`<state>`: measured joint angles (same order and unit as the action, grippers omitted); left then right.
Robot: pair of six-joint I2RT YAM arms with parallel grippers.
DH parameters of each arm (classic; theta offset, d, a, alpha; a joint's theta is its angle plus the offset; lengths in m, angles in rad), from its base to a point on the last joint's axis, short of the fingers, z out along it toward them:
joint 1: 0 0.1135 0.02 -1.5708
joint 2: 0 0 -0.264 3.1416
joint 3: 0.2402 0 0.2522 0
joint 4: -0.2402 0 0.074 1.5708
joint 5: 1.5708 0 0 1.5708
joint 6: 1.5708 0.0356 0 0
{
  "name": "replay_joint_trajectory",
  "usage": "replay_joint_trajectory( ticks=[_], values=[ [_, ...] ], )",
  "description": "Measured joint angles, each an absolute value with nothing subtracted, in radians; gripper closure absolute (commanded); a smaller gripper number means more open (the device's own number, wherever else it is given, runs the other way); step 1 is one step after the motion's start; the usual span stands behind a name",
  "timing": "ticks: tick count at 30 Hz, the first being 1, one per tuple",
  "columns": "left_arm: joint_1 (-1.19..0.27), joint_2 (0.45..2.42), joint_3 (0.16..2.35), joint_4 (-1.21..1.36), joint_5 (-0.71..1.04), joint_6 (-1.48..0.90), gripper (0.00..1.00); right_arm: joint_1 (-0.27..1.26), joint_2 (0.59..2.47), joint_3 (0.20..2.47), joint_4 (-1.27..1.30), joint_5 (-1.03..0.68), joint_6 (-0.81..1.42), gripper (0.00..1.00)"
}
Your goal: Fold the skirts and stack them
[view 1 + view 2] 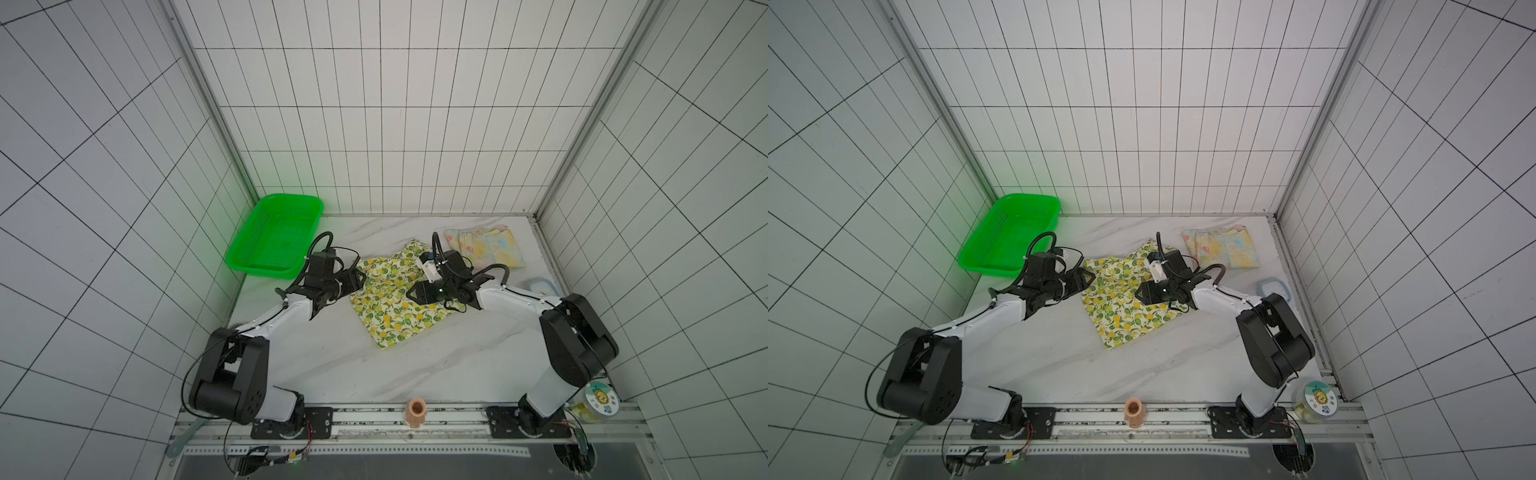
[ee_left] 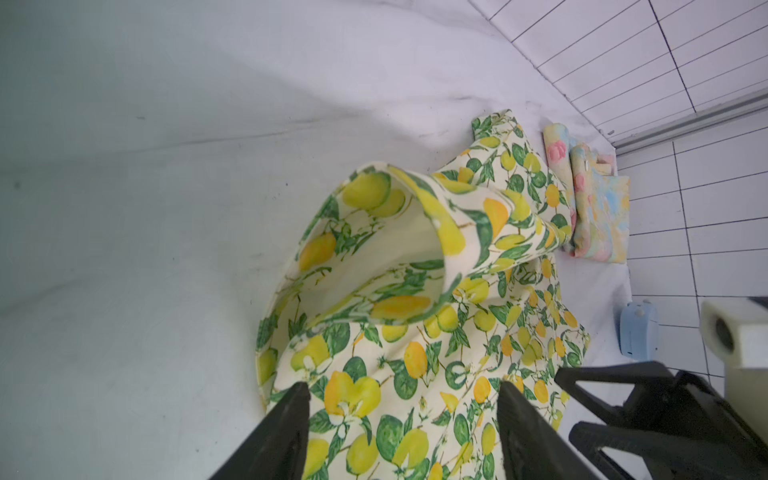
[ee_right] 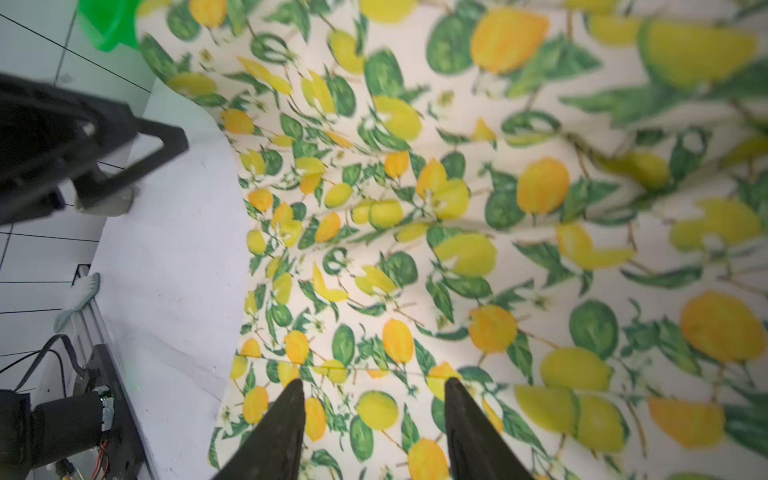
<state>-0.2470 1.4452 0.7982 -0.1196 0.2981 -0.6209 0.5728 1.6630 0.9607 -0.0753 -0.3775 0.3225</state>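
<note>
We see the cream cloth skirt printed with yellow lemons and green leaves spread and rumpled in the middle of the white marbled table. In the left wrist view one edge curls up in a loose fold. Our left gripper sits over its left edge, jaws wide apart and empty. Our right gripper hangs over its right part, jaws parted, gripping nothing. Whether the tips touch the cloth is hard to say. The pastel yellow-blue cloth skirt with pink flowers lies folded near the back right corner. The bright green plastic basket stands at back left.
</note>
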Motion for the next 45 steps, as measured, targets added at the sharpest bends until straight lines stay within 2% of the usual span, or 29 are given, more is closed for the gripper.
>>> replay_joint_trajectory(
  ticks=[10,18,22,33,35,39,42,45],
  values=[
    [-0.248,1.542,0.855,-0.069,0.211,-0.632,0.29,0.564,1.493,0.795,-0.071,-0.356,0.351,0.45],
    [-0.253,1.567,0.889,-0.017,0.213,-0.644,0.31,0.554,1.477,0.727,-0.064,-0.356,0.364,0.45],
    [-0.254,1.613,0.913,0.001,0.227,-0.654,0.43,0.554,1.469,0.695,-0.059,-0.356,0.377,0.45],
    [-0.254,1.684,0.963,0.046,0.238,-0.653,0.95,0.541,1.449,0.628,-0.029,-0.352,0.403,0.44],
    [-0.253,1.691,0.965,0.049,0.237,-0.657,1.00,0.541,1.458,0.627,-0.019,-0.350,0.404,0.44],
    [-0.244,1.692,0.965,0.051,0.237,-0.658,1.00,0.541,1.505,0.627,0.004,-0.340,0.408,0.45],
    [-0.224,1.691,0.955,0.057,0.239,-0.662,1.00,0.538,1.530,0.630,0.047,-0.325,0.409,0.54],
    [-0.194,1.681,0.926,0.066,0.242,-0.670,1.00,0.522,1.562,0.637,0.080,-0.314,0.407,0.80]
  ],
)
